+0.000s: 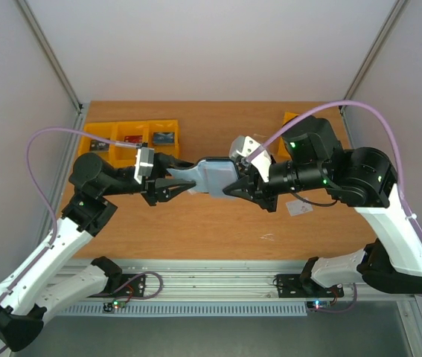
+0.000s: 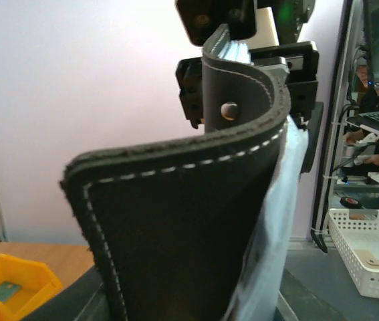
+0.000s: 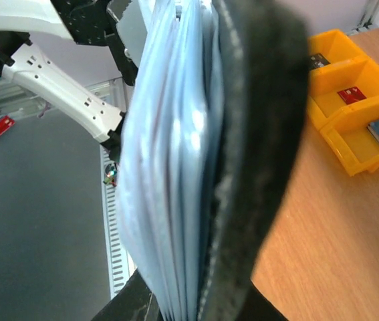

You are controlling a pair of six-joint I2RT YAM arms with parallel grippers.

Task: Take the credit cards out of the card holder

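card holder [image 1: 212, 177] edge pinched, right end effector [image 1: 232, 186]; left end effector still closing

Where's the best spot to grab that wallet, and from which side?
Its thin end edges, one from each side. The card holder is bent and spans lengthwise between the left gripper and the right gripper, which pinches one end while the left closes on the other, probably leaving the pockets reachable.

We list one wooden table [image 1: 196, 223]: yellow bins [image 1: 114, 128] at its back left, another yellow bin [image 1: 290, 120] back right, and a pale card [image 1: 298, 209] lying right of centre.
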